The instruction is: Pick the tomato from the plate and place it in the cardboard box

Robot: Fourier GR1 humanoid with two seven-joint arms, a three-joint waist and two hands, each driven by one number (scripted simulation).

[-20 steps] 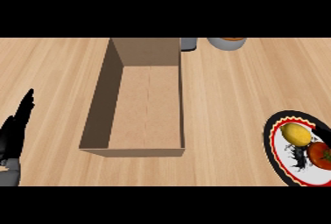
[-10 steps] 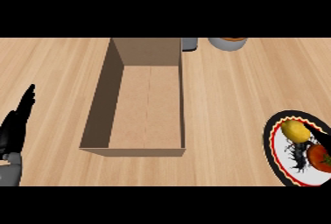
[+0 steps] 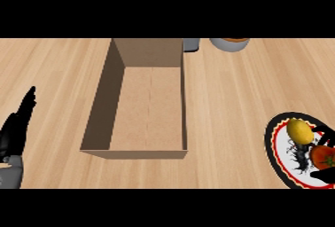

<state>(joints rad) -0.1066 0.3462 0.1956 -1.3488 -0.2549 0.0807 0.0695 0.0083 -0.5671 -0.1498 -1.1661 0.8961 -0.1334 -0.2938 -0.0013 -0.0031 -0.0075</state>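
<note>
The left hand (image 3: 16,128) rests released at the bench's (image 3: 248,88) left edge, straight fingers pointing up. The right hand (image 3: 325,133) shows only as black shapes at the right edge beside the tomato (image 3: 322,156); I cannot tell whether it is grasping. The bench is pale, streaked wood. An open brown box (image 3: 104,102) stands mid-bench, reaching toward the far edge, where two grey pots (image 3: 230,43) sit. The tomato, red and glossy with a green spot, lies on the patterned plate (image 3: 278,146) just beside a yellow fruit (image 3: 300,131).
</note>
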